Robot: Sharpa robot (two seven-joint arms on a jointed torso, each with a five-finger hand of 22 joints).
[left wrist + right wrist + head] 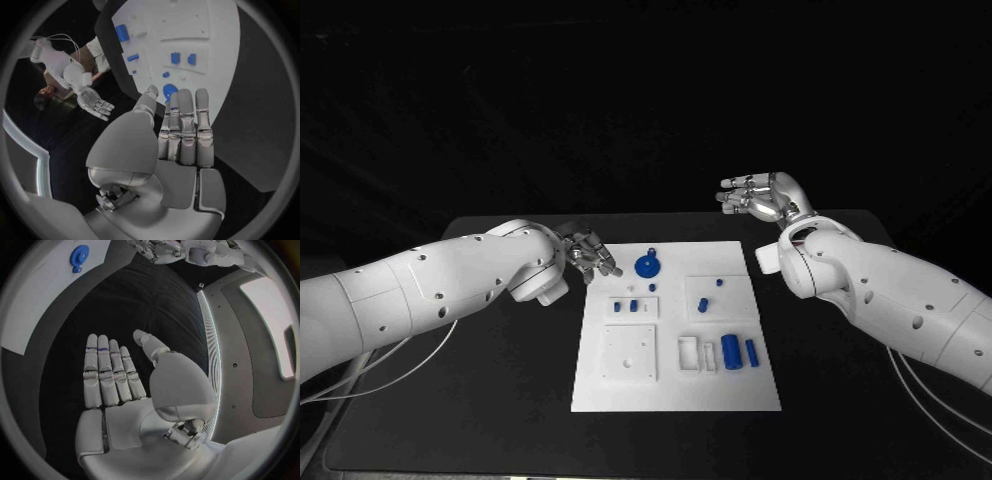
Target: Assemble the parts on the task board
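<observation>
One task board on worktop. One round blue disc, far left of board. Two tall blue cylinders, near right. About six smaller blue parts mid-board; exact count unclear. Two hands: left hand, right hand.

A robotics lab, set up for a bench test — a black table stands against a black backdrop, with nothing domestic in sight. On the table lies a white task board cut with recesses and seats, small blue parts laid in them, among them a round blue disc. Two white robot arms reach in from either side, thin white cables trailing beneath them over the table edge. Each arm ends in a silver hand — the left hand at the board's edge, the right hand raised beyond its far corner, both with fingers apart and holding nothing.
</observation>
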